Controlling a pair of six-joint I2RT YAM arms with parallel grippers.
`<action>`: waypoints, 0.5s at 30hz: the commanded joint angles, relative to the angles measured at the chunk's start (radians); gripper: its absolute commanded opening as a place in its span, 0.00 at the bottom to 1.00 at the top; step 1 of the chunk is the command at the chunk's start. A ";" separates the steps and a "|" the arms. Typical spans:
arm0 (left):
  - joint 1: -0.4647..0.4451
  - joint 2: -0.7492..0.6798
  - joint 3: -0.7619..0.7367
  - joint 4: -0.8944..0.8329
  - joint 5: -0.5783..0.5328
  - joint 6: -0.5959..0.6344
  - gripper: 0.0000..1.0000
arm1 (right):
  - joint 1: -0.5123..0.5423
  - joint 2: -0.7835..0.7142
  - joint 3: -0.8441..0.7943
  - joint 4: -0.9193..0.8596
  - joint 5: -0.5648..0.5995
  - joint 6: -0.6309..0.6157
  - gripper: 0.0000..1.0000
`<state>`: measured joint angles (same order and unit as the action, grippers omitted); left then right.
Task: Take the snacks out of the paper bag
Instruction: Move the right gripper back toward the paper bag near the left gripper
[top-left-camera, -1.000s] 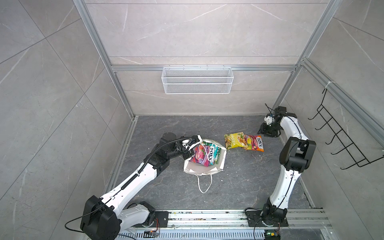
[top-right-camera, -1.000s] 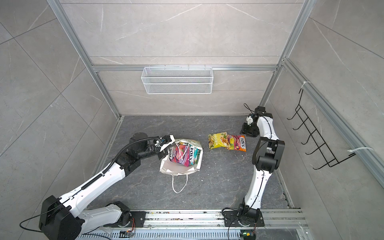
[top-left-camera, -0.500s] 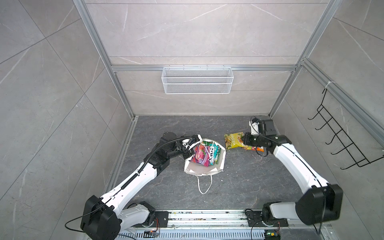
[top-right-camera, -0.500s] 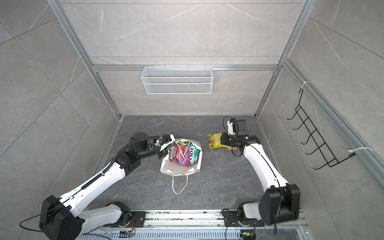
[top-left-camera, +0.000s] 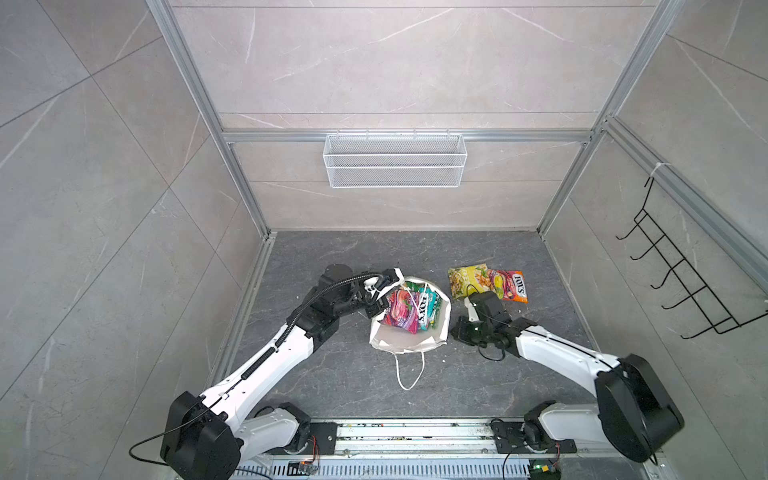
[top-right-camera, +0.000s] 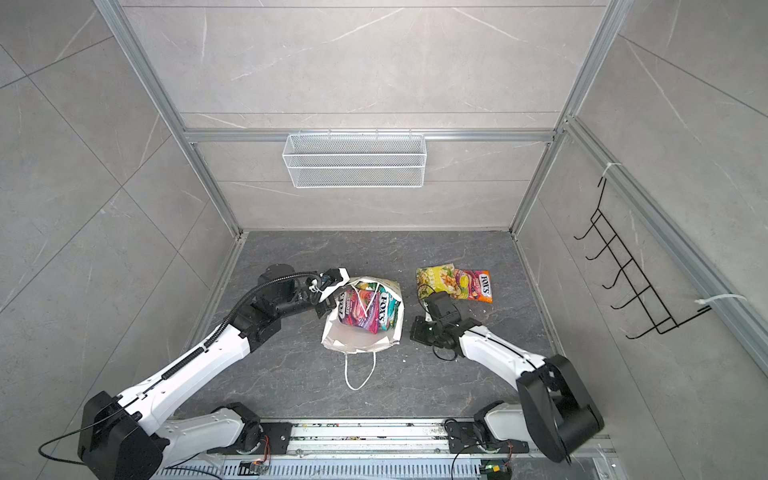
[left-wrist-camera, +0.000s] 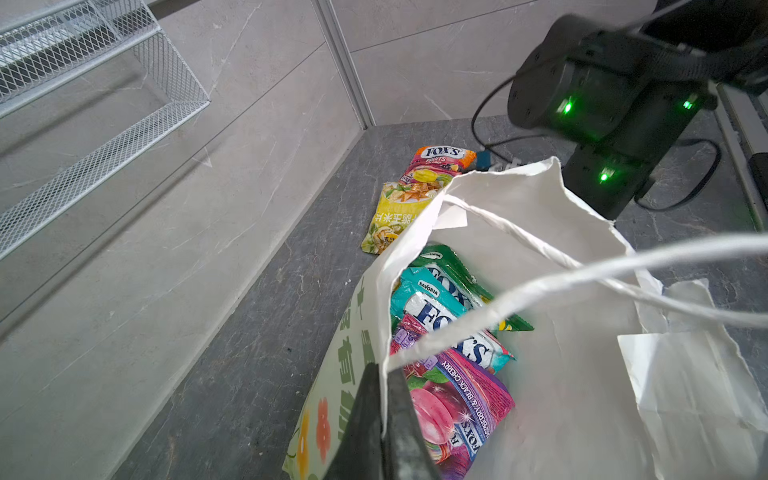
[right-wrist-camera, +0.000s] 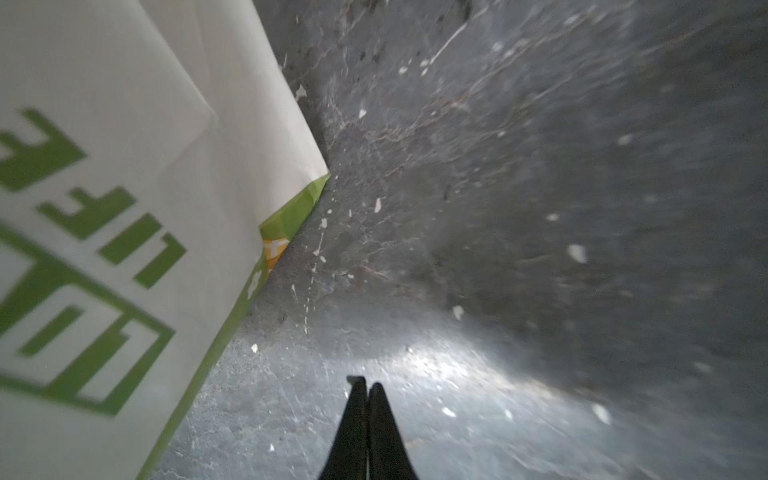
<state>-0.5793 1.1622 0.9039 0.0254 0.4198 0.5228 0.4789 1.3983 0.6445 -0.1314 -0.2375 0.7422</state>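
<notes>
Inside the paper bag (top-left-camera: 400, 338) lie several glossy snacks (top-left-camera: 409, 309).

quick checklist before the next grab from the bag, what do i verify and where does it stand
1. Left claw shut on the paper bag rim: ok.
2. Bag mouth open, snacks showing: ok.
3. Right claw open for a pick: not ok, it is shut and empty.
4. Right claw over the mouth: not ok, it is low beside the bag's outer wall.
5. Cord handle off the packets: not ok, it crosses the mouth.
6. Number of packets left inside: cannot tell; at least three show.
</notes>
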 joint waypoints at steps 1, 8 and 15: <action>-0.010 -0.055 0.023 0.079 0.028 -0.026 0.00 | 0.041 0.105 -0.011 0.247 -0.002 0.139 0.06; -0.009 -0.088 0.006 0.054 0.011 -0.030 0.00 | 0.077 0.272 0.042 0.421 0.006 0.229 0.05; -0.010 -0.096 -0.009 0.054 -0.007 -0.024 0.00 | 0.079 0.381 0.087 0.536 0.065 0.302 0.07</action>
<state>-0.5797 1.1160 0.8875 -0.0074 0.3904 0.5129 0.5507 1.7370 0.6930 0.3183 -0.2226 0.9859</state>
